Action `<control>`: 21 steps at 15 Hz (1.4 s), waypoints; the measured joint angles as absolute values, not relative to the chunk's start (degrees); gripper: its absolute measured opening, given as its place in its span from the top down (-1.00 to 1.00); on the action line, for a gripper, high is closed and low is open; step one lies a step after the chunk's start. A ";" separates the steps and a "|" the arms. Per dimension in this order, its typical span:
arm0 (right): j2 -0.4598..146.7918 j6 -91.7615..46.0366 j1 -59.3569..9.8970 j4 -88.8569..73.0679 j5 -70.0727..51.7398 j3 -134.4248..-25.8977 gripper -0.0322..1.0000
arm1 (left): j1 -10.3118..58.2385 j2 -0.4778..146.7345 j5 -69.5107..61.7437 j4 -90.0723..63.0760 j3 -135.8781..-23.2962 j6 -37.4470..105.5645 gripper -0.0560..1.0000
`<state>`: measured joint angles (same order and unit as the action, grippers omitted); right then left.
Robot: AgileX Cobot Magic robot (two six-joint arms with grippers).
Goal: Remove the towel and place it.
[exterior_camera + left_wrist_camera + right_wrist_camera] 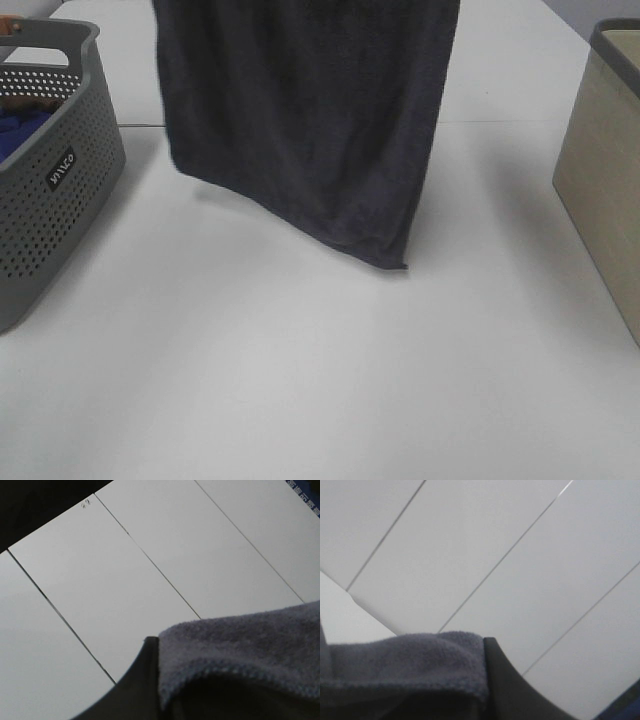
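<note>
Left gripper (pixel 154 672) and right gripper (pixel 489 680) are each clamped on the towel (pixel 300 120). Towel hangs raised, outside the basket (pixel 60 190) at 9 o'clock; placing remains.

Edges and cloth hide plenty.
The towel (pixel 300 120) runs off the top edge; basket (pixel 50 200) and box (pixel 600 170) are clipped at the sides; towel hides most of my fingers (pixel 135 695).

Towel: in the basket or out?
Out. The towel hangs spread over the table, beside the basket, not in it.
</note>
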<state>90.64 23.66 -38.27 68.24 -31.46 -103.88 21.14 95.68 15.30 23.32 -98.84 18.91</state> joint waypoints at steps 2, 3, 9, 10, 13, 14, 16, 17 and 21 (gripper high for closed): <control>91.16 26.13 -37.01 68.24 -25.90 -103.88 0.92 | 20.97 98.61 19.31 23.26 -99.01 21.49 0.89; 91.96 27.33 -35.70 68.30 -23.95 -103.88 0.92 | 20.80 100.38 20.34 22.52 -99.92 22.57 0.89; 101.53 37.07 -23.49 68.35 -9.34 -108.58 0.92 | 18.96 117.86 20.80 20.23 -121.47 25.78 0.89; 102.73 37.36 -22.92 68.35 -8.88 -110.58 0.92 | 18.68 119.69 20.45 19.77 -123.93 25.78 0.89; 111.84 37.93 -21.03 66.18 -5.56 -123.93 0.92 | 16.84 129.83 19.02 18.11 -139.00 25.78 0.89; 114.13 37.99 -20.68 65.15 -5.16 -127.65 0.92 | 16.33 132.64 18.91 17.88 -143.30 25.78 0.89; 117.97 38.85 -20.34 62.74 -4.01 -131.55 0.92 | 15.87 137.57 16.50 16.67 -150.34 25.78 0.89; 118.26 38.85 -20.34 62.51 -4.07 -131.61 0.92 | 15.81 138.25 15.64 16.56 -150.92 25.78 0.89; 119.29 38.90 -20.34 57.87 -10.26 -131.67 0.92 | 15.81 138.54 11.63 16.44 -151.09 25.04 0.89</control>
